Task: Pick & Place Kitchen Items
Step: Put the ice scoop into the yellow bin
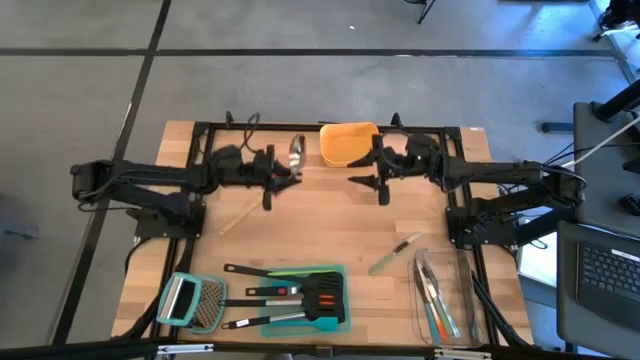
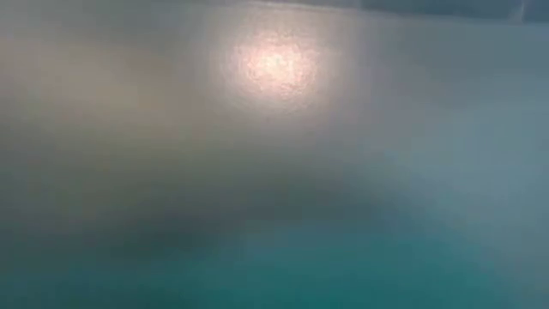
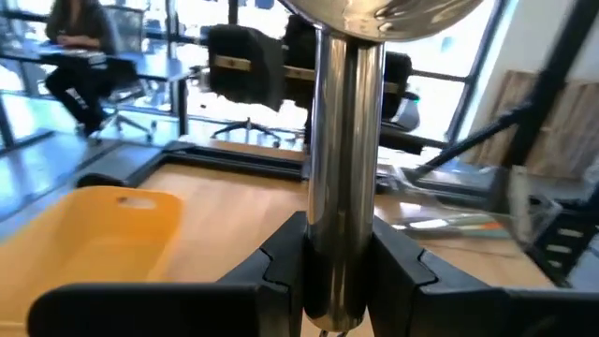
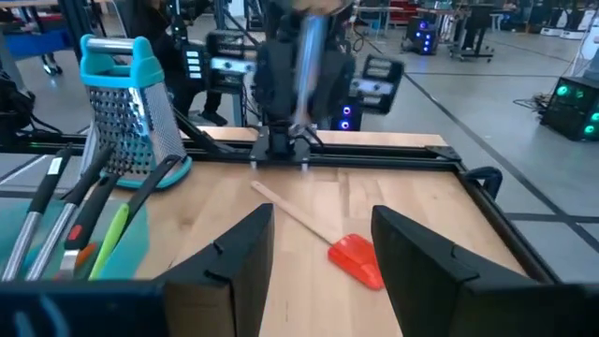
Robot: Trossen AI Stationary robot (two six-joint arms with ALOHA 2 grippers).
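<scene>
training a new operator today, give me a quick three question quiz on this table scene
1. True or false: the left pincer is shut on the shiny silver metal spoon.
2. Which is empty: A) the right pincer B) the left pincer?
3. Fill in: the red turner with a pale wooden handle lies on the ____.

Key: 1 true. 2 A. 3 light wooden table.

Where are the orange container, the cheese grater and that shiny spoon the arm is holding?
orange container (image 1: 347,143), high view, on its bare floor.
grater (image 1: 207,303), high view, on its metal face.
silver spoon (image 3: 343,178), left wrist view, on its handle, clamped in the left gripper (image 3: 339,271).
</scene>
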